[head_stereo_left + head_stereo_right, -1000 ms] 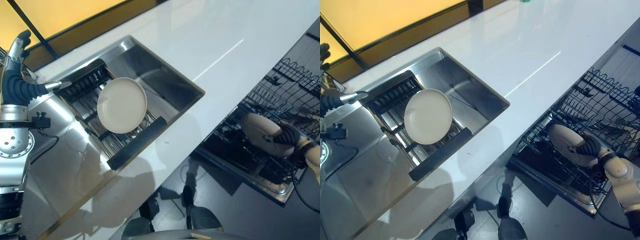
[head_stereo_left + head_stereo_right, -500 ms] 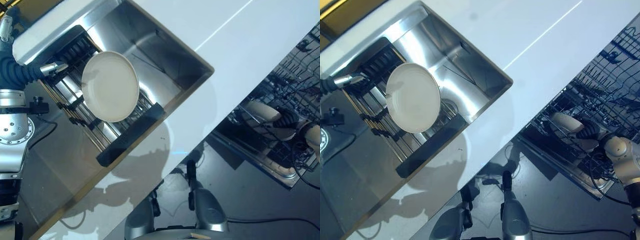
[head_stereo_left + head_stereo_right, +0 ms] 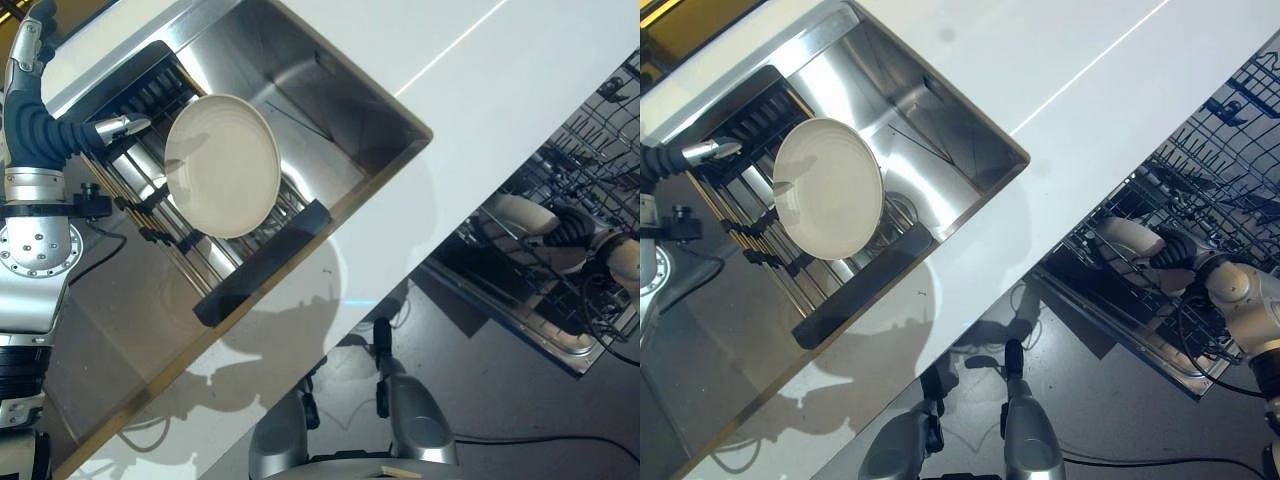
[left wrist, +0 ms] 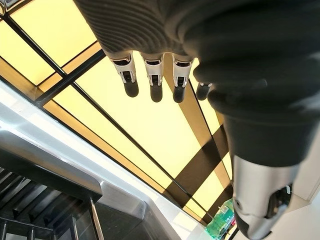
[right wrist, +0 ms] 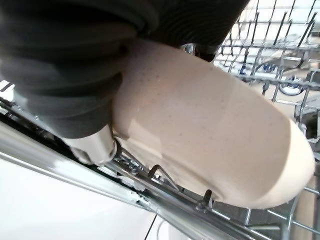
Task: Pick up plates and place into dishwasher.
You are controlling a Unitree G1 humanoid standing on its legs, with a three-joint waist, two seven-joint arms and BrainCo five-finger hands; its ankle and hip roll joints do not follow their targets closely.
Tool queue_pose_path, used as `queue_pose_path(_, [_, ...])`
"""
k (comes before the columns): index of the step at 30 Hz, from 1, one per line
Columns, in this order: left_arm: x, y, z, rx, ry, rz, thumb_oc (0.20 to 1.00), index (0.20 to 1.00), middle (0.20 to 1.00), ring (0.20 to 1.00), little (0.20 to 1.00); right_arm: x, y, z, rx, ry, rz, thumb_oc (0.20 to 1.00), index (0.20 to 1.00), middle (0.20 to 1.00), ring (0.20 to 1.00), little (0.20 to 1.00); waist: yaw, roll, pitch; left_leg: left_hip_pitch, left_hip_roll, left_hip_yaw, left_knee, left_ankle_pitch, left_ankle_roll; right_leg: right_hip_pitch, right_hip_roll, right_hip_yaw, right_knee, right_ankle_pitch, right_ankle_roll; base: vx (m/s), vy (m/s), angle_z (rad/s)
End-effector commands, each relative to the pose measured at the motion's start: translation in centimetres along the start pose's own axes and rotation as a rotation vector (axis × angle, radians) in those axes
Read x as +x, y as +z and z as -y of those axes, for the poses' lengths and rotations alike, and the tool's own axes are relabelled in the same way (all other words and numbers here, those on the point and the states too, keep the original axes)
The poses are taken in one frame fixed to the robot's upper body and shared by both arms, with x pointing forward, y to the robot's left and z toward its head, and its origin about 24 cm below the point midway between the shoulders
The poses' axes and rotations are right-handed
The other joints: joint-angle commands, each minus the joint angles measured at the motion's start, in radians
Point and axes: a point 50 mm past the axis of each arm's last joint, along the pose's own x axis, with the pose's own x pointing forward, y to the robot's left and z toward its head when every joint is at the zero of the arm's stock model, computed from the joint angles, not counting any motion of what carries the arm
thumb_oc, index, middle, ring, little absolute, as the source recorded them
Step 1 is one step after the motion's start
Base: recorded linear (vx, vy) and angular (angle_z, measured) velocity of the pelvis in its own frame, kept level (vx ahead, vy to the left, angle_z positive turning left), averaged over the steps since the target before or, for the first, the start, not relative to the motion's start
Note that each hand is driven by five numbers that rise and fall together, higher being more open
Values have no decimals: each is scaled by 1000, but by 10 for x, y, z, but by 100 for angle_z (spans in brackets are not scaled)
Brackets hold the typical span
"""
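Cream plate (image 3: 1127, 243) held by right hand (image 3: 1172, 250) sits among dishwasher rack (image 3: 1200, 200) wires; next, I judge, release it there.

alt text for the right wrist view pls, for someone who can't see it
Close-up along the right hand, its dark ribbed cover and thumb against a speckled cream plate that sits tilted among the wire tines of the dishwasher rack. The rack's metal front rail runs below the plate.
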Motion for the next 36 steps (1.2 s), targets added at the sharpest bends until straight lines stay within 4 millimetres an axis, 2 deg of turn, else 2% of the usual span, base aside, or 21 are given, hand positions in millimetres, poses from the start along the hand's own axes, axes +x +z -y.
queue_pose_path(1, [11, 9, -20, 25, 61, 57, 1000, 1000, 1000, 1000, 1000, -7, -12, -35, -42, 72, -50, 1000, 1000, 1000, 1000, 1000, 3, -40, -53, -88, 20, -55, 74, 31, -17, -15, -27, -42, 67, -71, 43, 50, 33, 3])
queue_pose_path(6, [1, 4, -23, 28, 49, 33, 1000, 1000, 1000, 1000, 1000, -16, -12, -28, -20, -21, -57, 1000, 1000, 1000, 1000, 1000, -4, -53, -85, -52, 15, -48, 67, 21, -10, 19, -22, -30, 62, -73, 45, 57, 37, 2])
queue_pose_path(10, [-16, -11, -20, -2, 23, -38, 1000, 1000, 1000, 1000, 1000, -25, -14, -20, -17, -118, -63, 1000, 1000, 1000, 1000, 1000, -16, -59, -116, -21, 13, -42, 60, 11, -4, 41, -16, -16, 60, -76, 47, 67, 60, 0])
queue_pose_path(18, [-59, -29, -19, -13, -13, -159, 1000, 1000, 1000, 1000, 1000, -59, -18, -3, -32, -256, -71, 1000, 1000, 1000, 1000, 1000, -40, -80, -207, 48, 13, -22, 47, -8, 4, 94, -5, 13, 49, -86, 51, 98, 75, -5])
queue_pose_path(22, [-69, -32, -22, -17, -28, -200, 1000, 1000, 1000, 1000, 1000, -73, -21, 2, -25, -307, -79, 1000, 1000, 1000, 1000, 1000, -41, -86, -254, 84, 17, -13, 31, -14, 6, 122, 2, 22, 42, -94, 52, 98, 48, -6])
queue_pose_path(27, [-77, -41, -20, 4, -75, -262, 1000, 1000, 1000, 1000, 1000, -83, -8, 14, 41, -460, 6, 1000, 1000, 1000, 1000, 1000, -48, -82, -299, 120, 22, -10, 17, -20, 6, 151, 17, 45, 39, -107, 50, 67, 22, -2])
queue_pose_path(32, [-87, -48, -14, 13, -140, -305, 1000, 1000, 1000, 1000, 1000, -93, 12, 15, 102, -572, 141, 1000, 1000, 1000, 1000, 1000, -56, -74, -328, 139, 26, -13, 27, -32, 6, 166, 29, 62, 51, -127, 44, 7, 4, 0])
queue_pose_path(36, [-88, -52, -6, -9, -156, -318, 1000, 1000, 1000, 1000, 1000, -93, 27, 19, 165, -645, 236, 1000, 1000, 1000, 1000, 1000, -55, -80, -336, 127, 27, -16, 136, -53, -2, 178, 34, 70, 61, -132, 27, 2, -3, -2])
